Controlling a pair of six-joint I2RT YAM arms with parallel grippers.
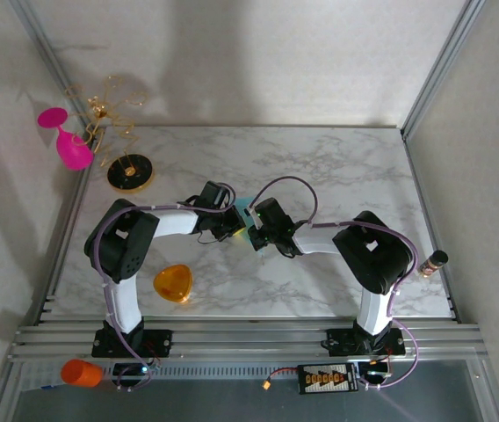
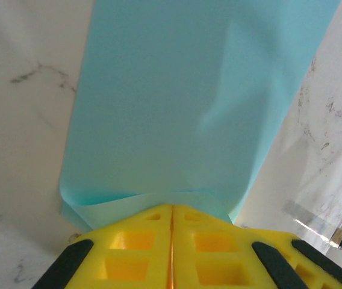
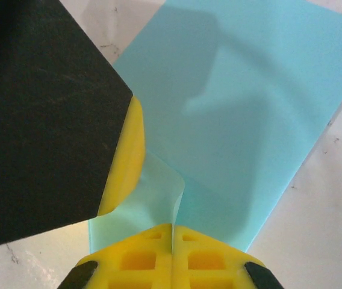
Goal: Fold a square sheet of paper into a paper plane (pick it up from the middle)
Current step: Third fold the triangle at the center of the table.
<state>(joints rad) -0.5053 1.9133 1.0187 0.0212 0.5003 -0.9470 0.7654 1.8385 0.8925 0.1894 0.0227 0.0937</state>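
Observation:
The square sheet of paper point(image 1: 243, 214) is light teal and lies on the marble table point(image 1: 337, 167) between the two arms. In the left wrist view the sheet point(image 2: 189, 90) stretches away from my left gripper point(image 2: 171, 208), whose yellow fingers are shut with the curled near edge at their tips. In the right wrist view a lifted flap of the sheet point(image 3: 249, 120) runs into the seam of my right gripper point(image 3: 172, 227), which is shut on it. The left gripper's yellow fingertip point(image 3: 126, 156) rests on that same flap. From above, both grippers point(image 1: 232, 224) point(image 1: 256, 230) meet at the sheet.
An orange rounded-triangle piece point(image 1: 173, 282) lies near the left arm. A pink glass point(image 1: 67, 139) and a black disc with gold wire point(image 1: 130, 172) stand at the back left. A small bottle point(image 1: 432, 262) sits at the right edge. An orange cup point(image 1: 81, 373) is beside the left base.

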